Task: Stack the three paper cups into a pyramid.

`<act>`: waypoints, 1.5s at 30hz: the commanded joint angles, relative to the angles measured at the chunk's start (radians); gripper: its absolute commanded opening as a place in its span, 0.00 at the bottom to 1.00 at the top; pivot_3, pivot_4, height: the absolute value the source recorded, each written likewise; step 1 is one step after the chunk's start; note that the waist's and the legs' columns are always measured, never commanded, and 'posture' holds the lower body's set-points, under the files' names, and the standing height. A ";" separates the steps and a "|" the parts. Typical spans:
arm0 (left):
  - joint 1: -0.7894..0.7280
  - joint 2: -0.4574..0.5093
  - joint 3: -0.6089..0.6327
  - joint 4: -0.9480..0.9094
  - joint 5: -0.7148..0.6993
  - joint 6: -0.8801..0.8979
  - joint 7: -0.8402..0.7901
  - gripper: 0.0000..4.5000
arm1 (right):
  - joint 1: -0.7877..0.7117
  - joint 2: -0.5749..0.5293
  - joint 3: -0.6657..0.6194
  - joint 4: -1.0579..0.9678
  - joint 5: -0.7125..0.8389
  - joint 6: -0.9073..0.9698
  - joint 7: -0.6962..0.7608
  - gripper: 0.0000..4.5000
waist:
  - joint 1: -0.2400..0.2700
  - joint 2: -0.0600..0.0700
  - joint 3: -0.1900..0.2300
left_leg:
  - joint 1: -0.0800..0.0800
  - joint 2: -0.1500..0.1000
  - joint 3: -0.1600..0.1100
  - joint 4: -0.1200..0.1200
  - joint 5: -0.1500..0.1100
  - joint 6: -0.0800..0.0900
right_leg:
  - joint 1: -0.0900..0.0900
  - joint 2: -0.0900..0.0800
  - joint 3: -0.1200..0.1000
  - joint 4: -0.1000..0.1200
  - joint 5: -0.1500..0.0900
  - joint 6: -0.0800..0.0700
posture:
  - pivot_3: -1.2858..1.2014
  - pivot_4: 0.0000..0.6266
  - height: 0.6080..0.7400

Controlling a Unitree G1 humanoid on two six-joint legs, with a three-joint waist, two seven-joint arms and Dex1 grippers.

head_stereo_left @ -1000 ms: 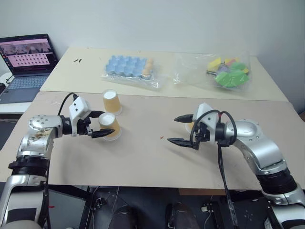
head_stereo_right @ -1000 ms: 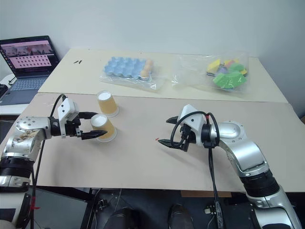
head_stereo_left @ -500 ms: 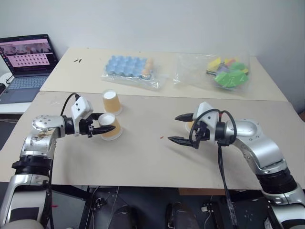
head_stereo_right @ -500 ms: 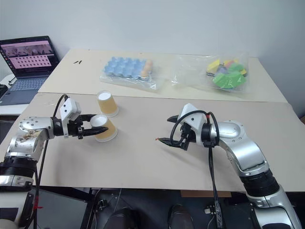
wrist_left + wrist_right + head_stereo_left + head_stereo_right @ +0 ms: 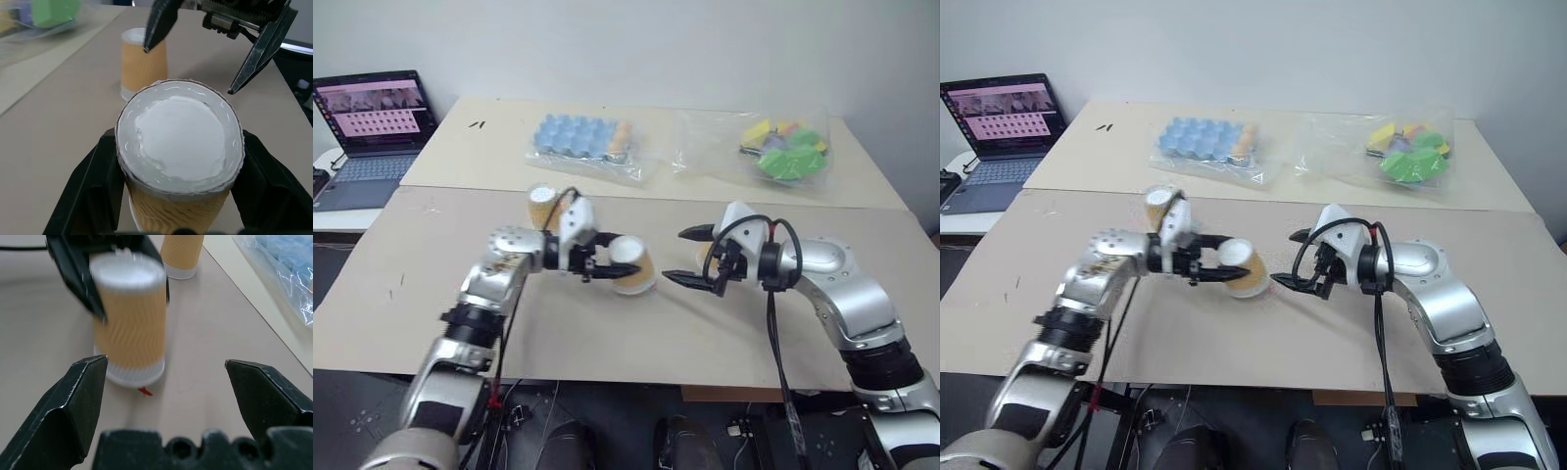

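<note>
My left gripper (image 5: 615,261) is shut on one paper cup (image 5: 630,265), orange with a white end, held slightly tilted low over the front table; the same cup (image 5: 180,127) sits between the black fingers (image 5: 93,186). Just to its right, my right gripper (image 5: 677,256) stands open with nothing between its fingertips (image 5: 73,401), facing that cup (image 5: 129,318). A second cup (image 5: 540,201) stands upside down behind my left arm. The third cup (image 5: 143,63) stands behind my right gripper, partly hidden by it in the head views.
On the back table lie a light-blue tray in plastic wrap (image 5: 582,142) and a clear bag of coloured blocks (image 5: 783,147). An open laptop (image 5: 372,122) sits at the far left. A small red mark (image 5: 144,391) is on the table by the held cup.
My left gripper shut on the cup and carried it to the right, up close to my right gripper. The right arm stayed where it was.
</note>
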 commanded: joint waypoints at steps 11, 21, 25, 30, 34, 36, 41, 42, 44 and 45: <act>-0.060 -0.005 0.044 -0.023 -0.001 -0.034 0.012 0.98 | 0.003 -0.002 -0.060 -0.051 0.014 0.024 -0.025 1.00 | -0.003 0.000 0.000 | 0.000 0.000 -0.002 0.000 0.000 0.000 | 0.000 0.000 0.000 0.000 0.000 0.000 | 0.52 0.24 0.97; -0.028 0.196 0.321 -0.446 -0.279 0.415 0.148 0.98 | -0.038 0.036 -0.049 0.051 -0.004 -0.022 -0.012 1.00 | -0.005 0.000 0.000 | 0.001 0.001 -0.003 0.000 0.000 0.000 | 0.000 0.000 0.002 0.000 0.000 0.000 | 0.52 0.24 0.97; 0.076 0.098 0.424 -0.538 -0.202 0.451 0.502 0.98 | -0.034 0.048 -0.043 0.064 -0.017 -0.031 -0.021 1.00 | 0.001 0.001 0.000 | 0.002 0.001 -0.003 0.000 0.000 0.000 | 0.001 0.000 0.003 0.000 0.000 0.000 | 0.52 0.24 0.97; 0.236 -0.086 0.406 -0.599 -0.003 0.384 0.892 0.98 | -0.030 0.071 -0.038 0.049 -0.013 -0.013 -0.032 1.00 | 0.006 0.000 0.000 | 0.003 -0.001 -0.005 0.001 0.000 0.001 | 0.004 -0.001 0.003 0.000 0.001 0.001 | 0.52 0.24 0.97; 0.277 -0.149 0.378 -0.540 0.061 0.358 0.996 0.98 | -0.029 0.085 -0.035 0.035 -0.008 0.001 -0.038 1.00 | 0.009 0.000 0.000 | 0.002 -0.001 -0.005 0.001 0.000 0.000 | 0.003 -0.001 0.001 0.000 0.001 0.000 | 0.52 0.24 0.97; 0.278 -0.144 0.359 -0.465 0.080 0.315 0.984 0.98 | -0.026 0.087 -0.036 0.026 -0.007 0.007 -0.040 1.00 | 0.011 0.000 0.000 | 0.003 -0.001 -0.005 0.001 0.000 0.000 | 0.003 -0.001 0.001 0.000 0.001 0.000 | 0.52 0.24 0.97; 0.214 -0.116 0.341 -0.163 0.114 0.182 0.936 0.98 | -0.018 0.077 -0.048 -0.001 -0.004 0.022 -0.046 1.00 | 0.011 0.001 0.000 | 0.003 -0.001 -0.004 0.001 0.000 0.000 | 0.003 -0.001 0.001 0.000 0.001 0.000 | 0.52 0.24 0.97; 0.189 -0.108 0.338 -0.086 0.122 0.156 0.925 0.98 | -0.016 0.074 -0.053 -0.009 -0.002 0.026 -0.048 1.00 | 0.011 0.001 0.000 | 0.003 -0.001 -0.004 0.000 0.000 0.000 | 0.003 -0.001 0.001 0.000 0.001 0.000 | 0.52 0.24 0.97; 0.157 -0.096 0.331 0.007 0.135 0.095 0.907 0.98 | -0.013 0.071 -0.057 -0.020 -0.001 0.033 -0.053 1.00 | 0.010 0.000 0.000 | 0.002 -0.001 -0.004 0.001 0.000 0.000 | 0.003 -0.001 0.000 0.000 0.001 0.000 | 0.52 0.24 0.97; 0.133 -0.093 0.328 0.059 0.140 0.066 0.901 0.98 | -0.009 0.069 -0.061 -0.025 0.001 0.036 -0.055 1.00 | 0.010 0.001 0.000 | 0.002 -0.001 -0.004 0.000 0.000 0.000 | 0.003 -0.001 0.000 0.000 0.001 0.000 | 0.52 0.24 0.97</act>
